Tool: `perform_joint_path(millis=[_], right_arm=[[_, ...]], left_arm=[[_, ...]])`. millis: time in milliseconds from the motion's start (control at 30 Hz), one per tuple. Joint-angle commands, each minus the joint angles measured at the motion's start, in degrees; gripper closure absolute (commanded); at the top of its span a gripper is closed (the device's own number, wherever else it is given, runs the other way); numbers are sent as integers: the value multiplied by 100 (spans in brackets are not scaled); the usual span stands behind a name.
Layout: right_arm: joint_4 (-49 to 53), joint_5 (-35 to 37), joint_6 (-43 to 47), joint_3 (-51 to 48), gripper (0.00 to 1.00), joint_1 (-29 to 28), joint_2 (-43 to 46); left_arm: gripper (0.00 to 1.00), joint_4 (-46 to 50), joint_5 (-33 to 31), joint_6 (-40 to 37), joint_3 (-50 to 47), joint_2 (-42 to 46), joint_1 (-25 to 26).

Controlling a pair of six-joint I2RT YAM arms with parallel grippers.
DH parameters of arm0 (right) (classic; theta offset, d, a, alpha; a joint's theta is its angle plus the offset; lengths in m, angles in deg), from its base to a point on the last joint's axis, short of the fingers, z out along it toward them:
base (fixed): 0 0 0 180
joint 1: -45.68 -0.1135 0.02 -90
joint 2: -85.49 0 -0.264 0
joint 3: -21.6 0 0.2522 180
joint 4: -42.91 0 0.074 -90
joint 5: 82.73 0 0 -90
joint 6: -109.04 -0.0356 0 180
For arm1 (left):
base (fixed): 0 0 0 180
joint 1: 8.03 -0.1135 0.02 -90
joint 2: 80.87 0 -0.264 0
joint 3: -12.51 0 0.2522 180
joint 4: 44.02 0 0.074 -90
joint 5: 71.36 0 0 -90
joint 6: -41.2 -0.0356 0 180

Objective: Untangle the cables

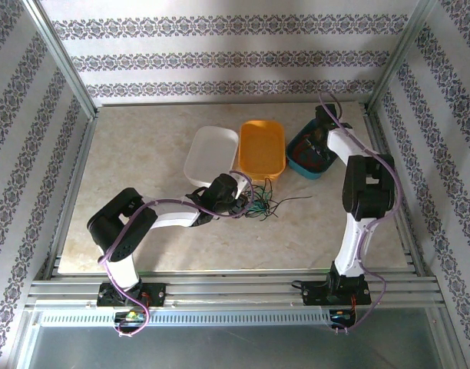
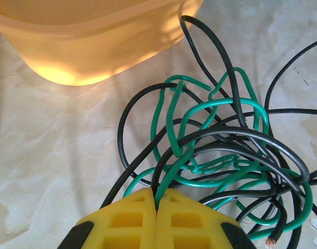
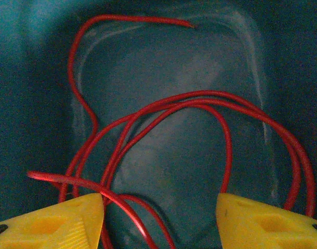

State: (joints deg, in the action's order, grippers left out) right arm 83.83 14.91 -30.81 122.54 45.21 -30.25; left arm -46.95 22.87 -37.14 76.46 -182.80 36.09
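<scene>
The left jaws are pinched shut on a green cable (image 2: 171,179) at the near edge of a tangle (image 1: 259,206) of green and black cables (image 2: 228,130), which lies on the surface (image 2: 55,155) just beside the orange tray (image 2: 96,31). The right jaws stand well apart and hold nothing, low over the teal tray (image 3: 24,78). Loose red cables (image 3: 200,96) lie looped on its floor, one strand running past a finger (image 3: 70,223).
</scene>
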Motion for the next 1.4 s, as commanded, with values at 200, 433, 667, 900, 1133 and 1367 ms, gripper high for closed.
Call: perform_joint_path(millis=[200, 433, 667, 900, 1133, 1367], right_arm=[[-389, -5, 506, -611, 39, -121, 1192], [-661, -825, 1179, -2004, 42, -837, 2675], [-921, -2015, 1601, -3431, 45, -1969, 3509], [-1332, -2021, 1426, -3527, 51, -2273, 3161], [-1569, -2109, 1341, -3245, 58, -2326, 2481], [-1670, -1996, 1258, -3198, 80, -2335, 2096]], left_arm=[[100, 87, 8, 20, 43, -8, -54], [100, 115, 6, -19, 19, 82, -61], [100, 61, 1, -6, -27, 108, -61], [100, -1, -19, 20, -81, 138, -57], [100, 38, -84, 29, -104, 204, -52], [100, 67, -158, 39, -124, 228, -52]])
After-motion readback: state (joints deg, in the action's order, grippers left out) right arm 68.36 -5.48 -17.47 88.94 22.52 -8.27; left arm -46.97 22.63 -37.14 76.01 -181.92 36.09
